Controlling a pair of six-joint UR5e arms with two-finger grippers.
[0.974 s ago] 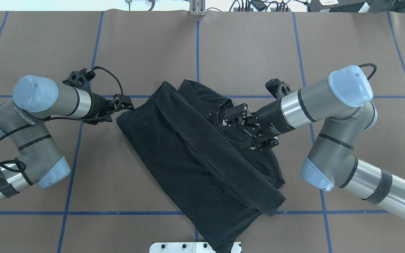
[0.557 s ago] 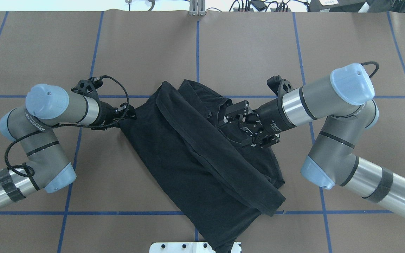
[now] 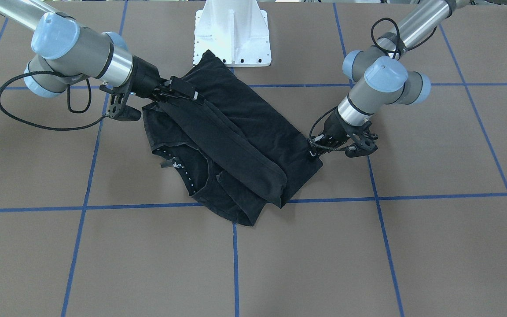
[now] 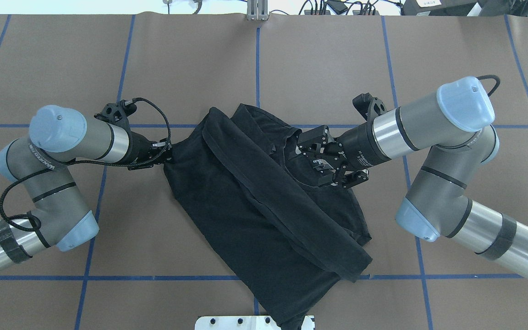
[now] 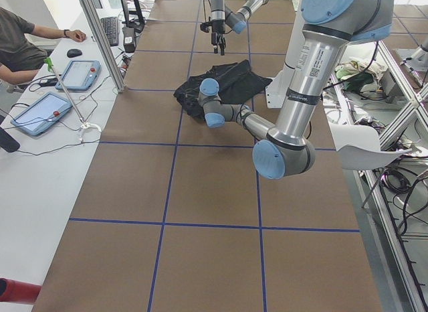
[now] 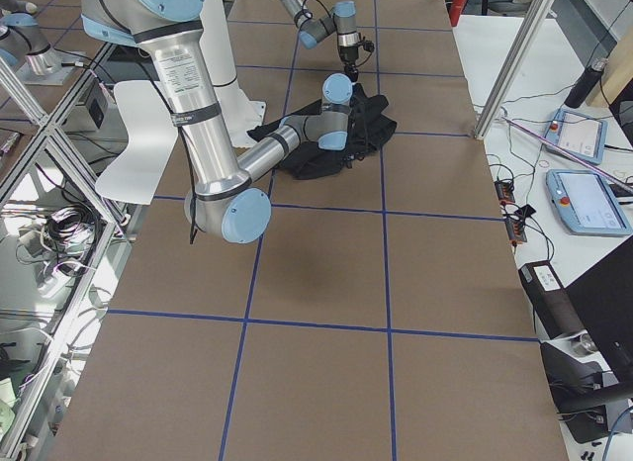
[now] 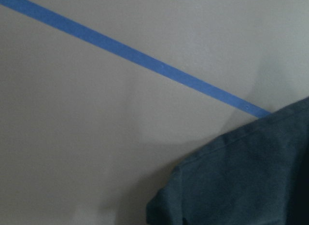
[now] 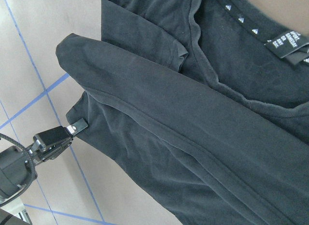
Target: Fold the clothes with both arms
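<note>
Left hand [image 4: 166, 154] has slid in onto the T-shirt [image 4: 245, 206] corner, gripping it; right hand [image 4: 317, 162] spread over collar, eased back. Next fold grasp likely pending.

Robotics lab: gridded table [image 4: 319, 59], teach pendant [image 5: 77, 73]

T-shirt [image 4: 264, 201]: near hem cut off by overhead view's bottom edge, at pedestal base [image 4: 218, 322]. Left gripper [image 4: 167, 153] at T-shirt's corner: fingertips closed on the cloth. Side views show it too small. Left wrist view soft. Neck label [image 8: 289, 43] print unreadable.
</note>
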